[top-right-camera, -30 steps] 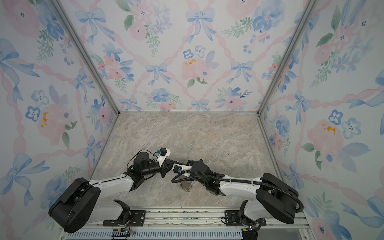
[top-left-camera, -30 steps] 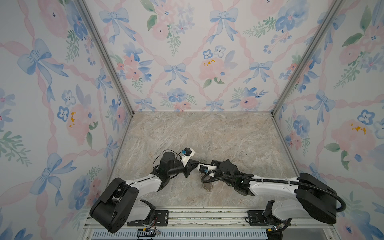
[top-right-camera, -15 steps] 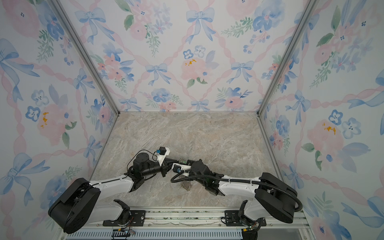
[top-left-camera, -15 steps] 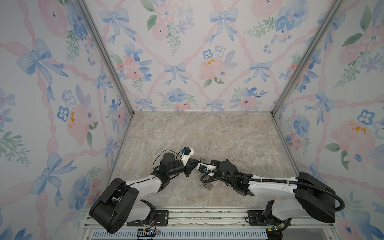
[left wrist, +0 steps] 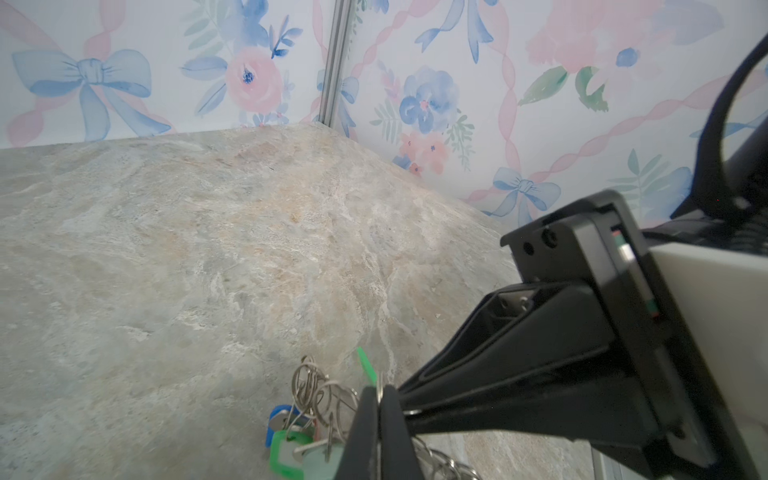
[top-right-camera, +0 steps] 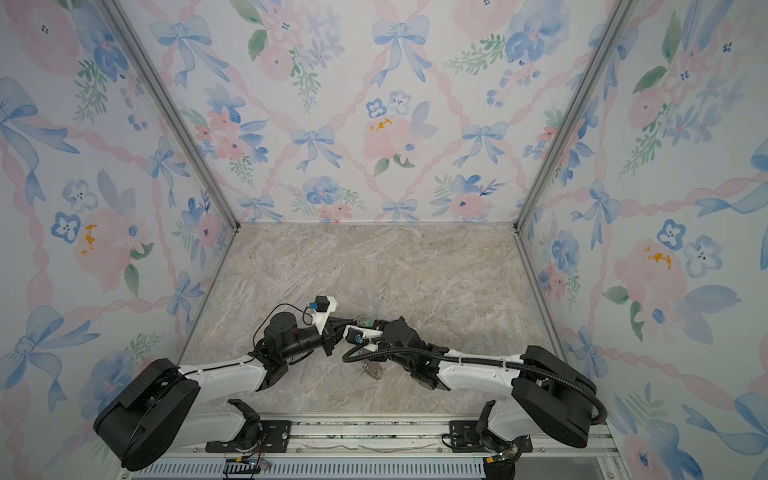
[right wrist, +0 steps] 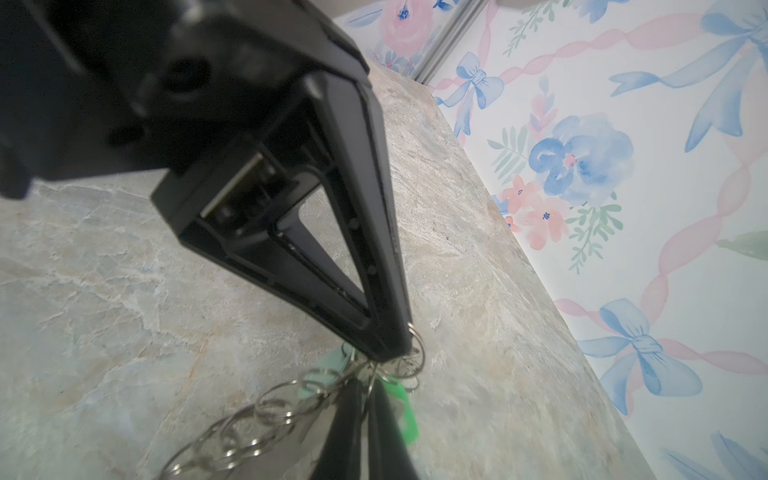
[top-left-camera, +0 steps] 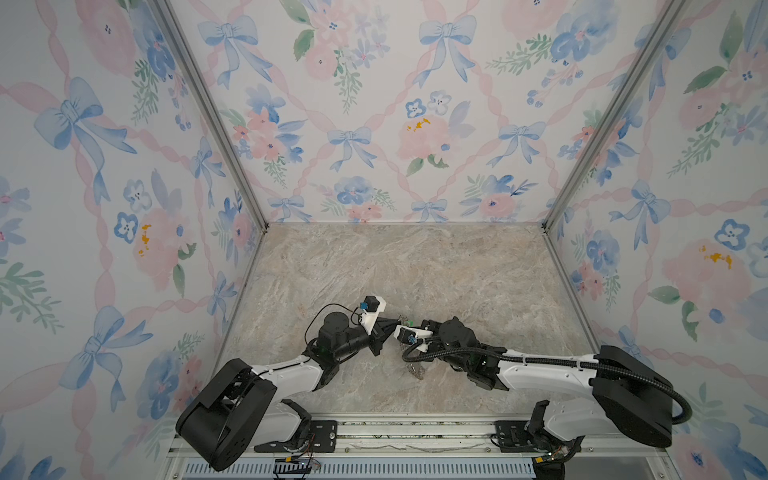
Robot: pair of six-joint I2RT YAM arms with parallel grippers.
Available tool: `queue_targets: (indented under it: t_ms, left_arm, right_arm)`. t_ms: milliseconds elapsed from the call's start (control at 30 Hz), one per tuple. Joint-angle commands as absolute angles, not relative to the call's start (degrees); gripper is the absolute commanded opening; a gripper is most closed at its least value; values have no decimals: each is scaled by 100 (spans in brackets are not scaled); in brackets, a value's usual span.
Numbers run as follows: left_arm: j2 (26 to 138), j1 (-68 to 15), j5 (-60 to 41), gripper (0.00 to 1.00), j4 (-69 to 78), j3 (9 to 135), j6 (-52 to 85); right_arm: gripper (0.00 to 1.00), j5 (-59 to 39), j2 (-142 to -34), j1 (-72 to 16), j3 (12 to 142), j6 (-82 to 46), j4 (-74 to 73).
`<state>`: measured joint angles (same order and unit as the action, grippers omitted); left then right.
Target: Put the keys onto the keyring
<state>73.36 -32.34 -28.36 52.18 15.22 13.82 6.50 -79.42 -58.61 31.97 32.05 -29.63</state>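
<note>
Near the marble table's (left wrist: 208, 249) front centre, the left gripper (right wrist: 395, 352) pinched a wire ring of the keyring (right wrist: 270, 409). A green key (right wrist: 400, 401) and a blue key (left wrist: 282, 415) sat beside the ring. The right gripper (right wrist: 369, 390) was just beside it, its jaws nearly together, grip unclear.

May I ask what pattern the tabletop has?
The tabletop is beige-grey marble, clearest in the left wrist view.

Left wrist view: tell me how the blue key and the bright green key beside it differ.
Colour: the blue key has a blue plastic head, the green key a bright green one.
Visibility: the green key shows its broad face with a pale window; the blue key is partly hidden behind the green key and rings of the keyring.
Shared: both are small, similar in size, and clustered among those rings.
</note>
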Motion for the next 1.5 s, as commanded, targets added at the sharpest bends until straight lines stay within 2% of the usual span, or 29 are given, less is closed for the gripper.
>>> queue_targets:
  t_ms: [0, 200, 433, 667, 767, 1033, 1267, 1467]
  left_arm:
    - [7394, -3263, -2588, 0, 5997, 1457, 1444]
    - [7509, -3278, -2882, 0, 6398, 1342, 1230]
    - [7584, -3297, -3176, 0, 6485, 1332, 1035]
    - [7637, -3296, -3439, 0, 6759, 1259, 877]
    - [7684, -3297, -3641, 0, 7021, 1163, 744]
    - [8097, -3296, -4259, 0, 8373, 890, 501]
    - [8570, -3301, -4637, 0, 9104, 920, 549]
    - [8597, -3297, -4799, 0, 9158, 925, 536]
  right_arm:
    - [13, 308, -7823, -5942, 3336, 3105, -2615]
    - [21, 166, -7509, -5780, 3226, 2911, -2522]
    - [21, -235, -6936, -5333, 3174, 2592, -2218]
    - [21, -248, -6890, -5084, 3194, 2216, -2179]
    - [19, -739, -6835, -4918, 3197, 2063, -2111]
    - [19, -2804, -6688, -4506, 3331, 2040, -1502]
    - [18, -3017, -6788, -4508, 3357, 2110, -1473]
    - [18, -3052, -6965, -4505, 3445, 2126, -1512]
